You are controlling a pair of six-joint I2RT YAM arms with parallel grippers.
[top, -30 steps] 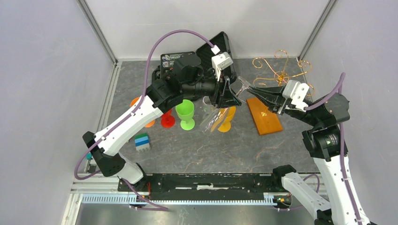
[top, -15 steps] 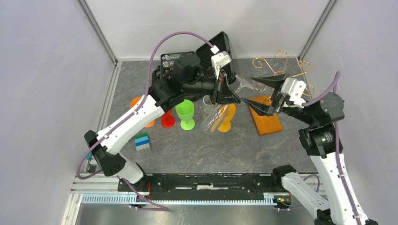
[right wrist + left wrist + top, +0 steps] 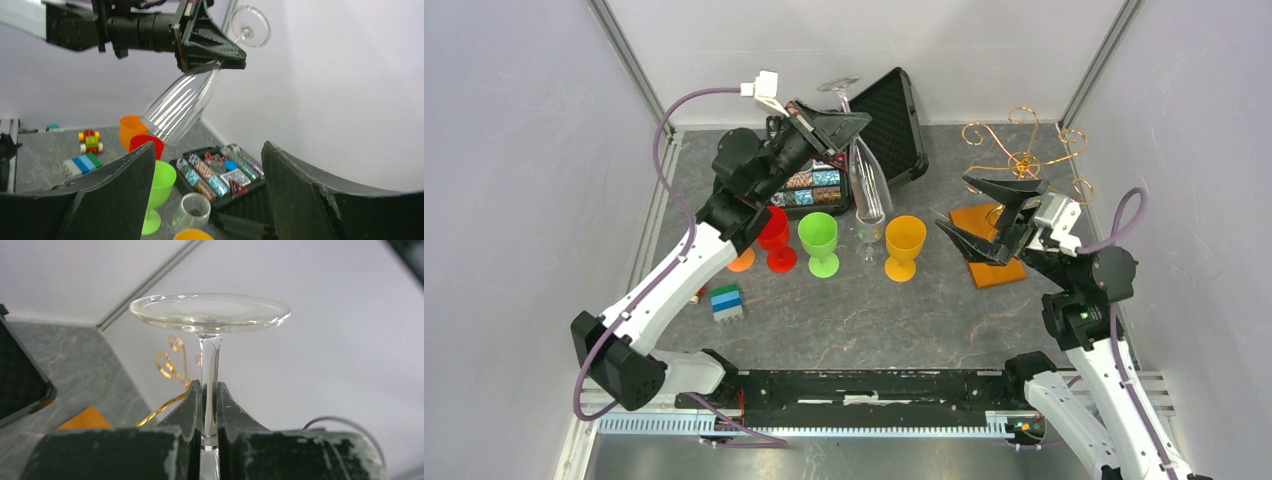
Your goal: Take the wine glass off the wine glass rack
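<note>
Now the left gripper [image 3: 210, 392] pinches the wine glass [image 3: 210, 312] by its stem, the bowl hanging below it, over the green cup [image 3: 818, 236] and the orange cup [image 3: 904, 240]. The right gripper [image 3: 954, 203] is spread wide and empty, with the wine glass rack [image 3: 1022, 152] just behind it.

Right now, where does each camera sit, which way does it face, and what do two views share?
Top external: above and behind the arms, looking down on the table; both arms show.
Left wrist: behind the left gripper, looking along its shut fingers at the glass, rack behind.
Right wrist: behind the right gripper, facing the left arm between its open fingers.
Shared: both wrist views show the glass.
</note>
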